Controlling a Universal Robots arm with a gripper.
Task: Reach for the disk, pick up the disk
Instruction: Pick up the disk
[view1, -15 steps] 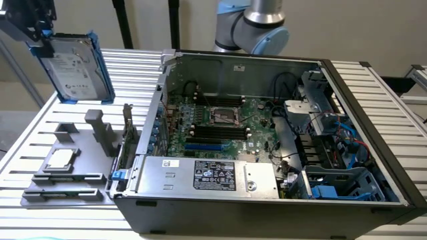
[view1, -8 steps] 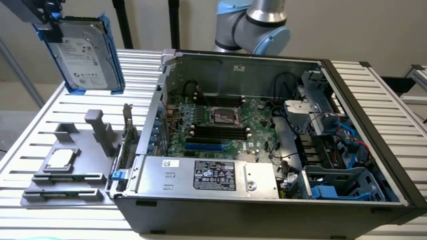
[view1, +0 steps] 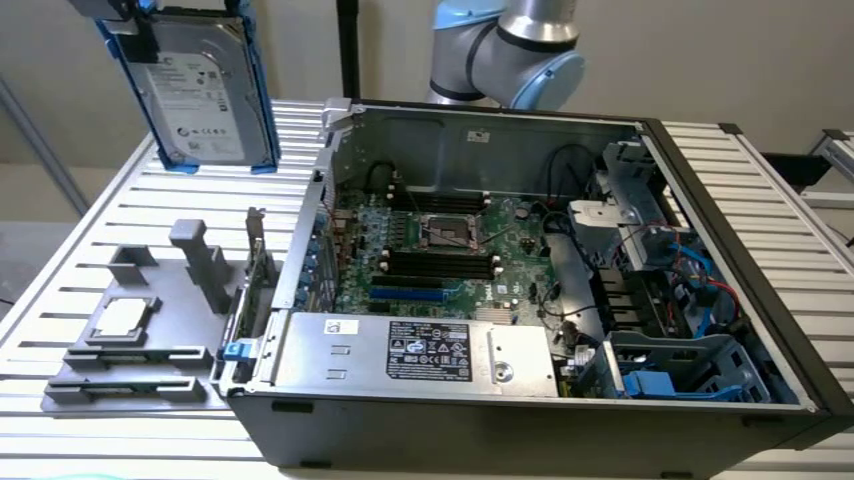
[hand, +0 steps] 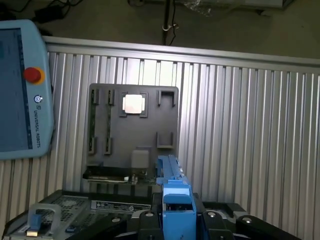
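- The gripper (hand: 176, 222) clamps the disk (view1: 200, 85) by its blue carrier frame.
- The disk hangs upright, clear of the slatted table (view1: 127, 205), to the exterior view's left of the open computer case (view1: 534, 430).

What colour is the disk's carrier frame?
Blue carrier frame, clearest in the exterior view.

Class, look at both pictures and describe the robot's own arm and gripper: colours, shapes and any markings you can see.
The arm is made of rounded, tube-like silver-grey metal joints with smooth light blue caps. The gripper is black and angular, and its fingers carry small round silver bolt heads. No markings or cables can be made out on either of them.
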